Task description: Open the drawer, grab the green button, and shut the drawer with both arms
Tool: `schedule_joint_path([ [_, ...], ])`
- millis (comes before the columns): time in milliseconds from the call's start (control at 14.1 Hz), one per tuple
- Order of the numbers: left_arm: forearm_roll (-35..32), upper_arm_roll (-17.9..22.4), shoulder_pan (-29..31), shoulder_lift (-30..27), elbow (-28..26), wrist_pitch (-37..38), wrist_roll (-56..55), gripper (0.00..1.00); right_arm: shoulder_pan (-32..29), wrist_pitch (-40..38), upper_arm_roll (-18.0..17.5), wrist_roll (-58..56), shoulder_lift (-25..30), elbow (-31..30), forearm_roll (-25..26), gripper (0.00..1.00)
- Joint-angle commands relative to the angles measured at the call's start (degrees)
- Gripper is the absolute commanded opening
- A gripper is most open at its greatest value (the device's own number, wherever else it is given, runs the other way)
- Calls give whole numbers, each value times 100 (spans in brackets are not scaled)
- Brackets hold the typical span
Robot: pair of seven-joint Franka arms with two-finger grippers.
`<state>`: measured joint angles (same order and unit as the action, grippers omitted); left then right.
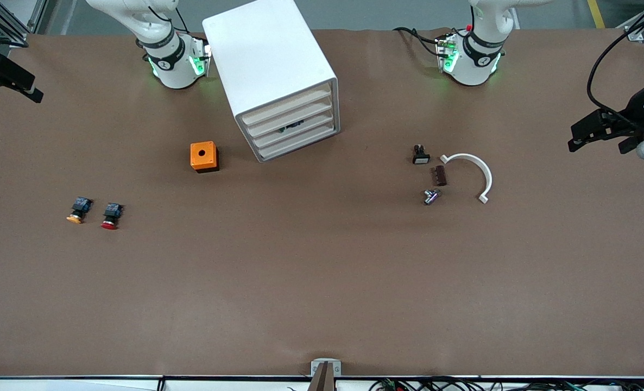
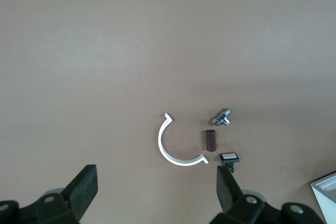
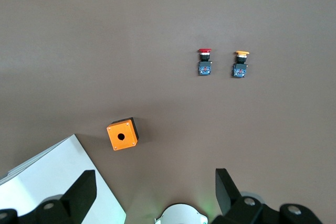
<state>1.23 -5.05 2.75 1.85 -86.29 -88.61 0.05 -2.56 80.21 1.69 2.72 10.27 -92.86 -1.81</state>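
The ground in front of the cabinet is unobstructed, and all four drawer fronts, the third drawer included, are shut and flush. An orange box stands just beside the cabinet toward the right arm's end. Toward the left arm's end, a white curved clip and small parts are grouped, well apart from the cabinet. The table nearer the front camera is unoccupied.
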Motion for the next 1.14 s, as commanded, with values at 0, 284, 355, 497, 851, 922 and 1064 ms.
schedule_joint_path([
  [0,-114,-40,33,0,51,107,21,100,-17,-41,-2,97,-51,128,14,100],
  [284,-97,-40,33,26,86,125,-5,100,-43,-58,7,53,-95,163,5,100],
  [355,-97,-40,33,26,86,125,-5,100,-52,-59,7,53,-112,163,5,100],
  [497,-88,-40,42,35,86,125,4,100,-78,-67,16,97,-113,163,-30,100],
  [851,-44,-40,165,61,51,125,13,100,-131,-50,24,88,-121,163,-74,100],
  [922,-44,-40,156,114,33,134,4,100,-157,-58,24,106,-130,163,-66,100],
  [1064,-44,-40,156,202,16,143,4,100,-166,-58,24,115,-130,163,-74,100],
])
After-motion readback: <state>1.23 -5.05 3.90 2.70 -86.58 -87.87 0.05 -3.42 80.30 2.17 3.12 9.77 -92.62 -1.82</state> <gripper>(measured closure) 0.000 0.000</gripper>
